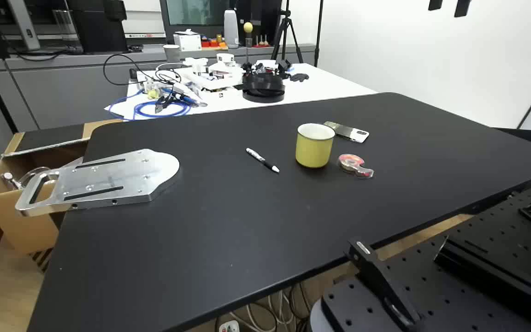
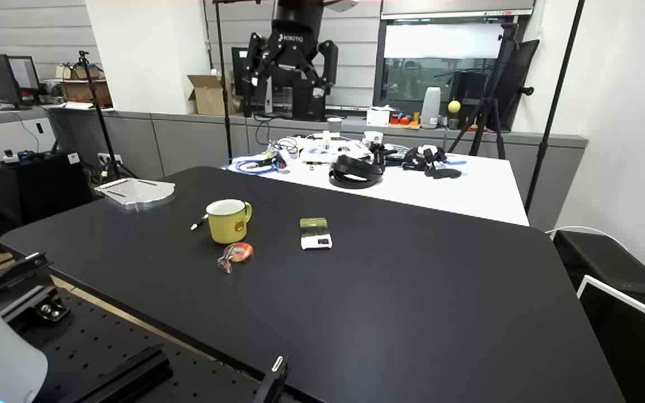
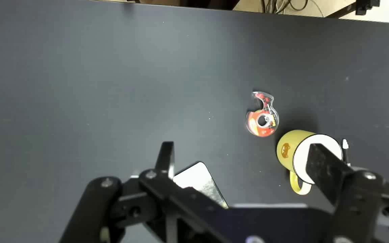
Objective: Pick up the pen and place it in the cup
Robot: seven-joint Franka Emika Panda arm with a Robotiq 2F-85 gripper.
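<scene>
Pen (image 1: 263, 160) lies flat on surface (image 1: 228, 240), near upright yellow cup (image 1: 314, 150), not in it. Tool (image 2: 284, 102) hangs high above, spread wide, gripping nothing. Task seemingly not begun: reaching down, grasping, lifting, dropping into cup all left.

My claw (image 3: 242, 153) is black with pale lettering. I see the cup (image 1: 314, 151) in yellow, white inside, dark-lined at the rim, a brown bear face on its wall. The pen (image 1: 262, 160) runs white, black, then white at the tip. The clear tape dispenser (image 3: 272, 118) shows red, orange and yellow. I find the phone (image 2: 316, 232) part white, part olive; the plate (image 1: 109, 177) is silver with two black stripes, the table (image 1: 228, 240) plain black.
</scene>
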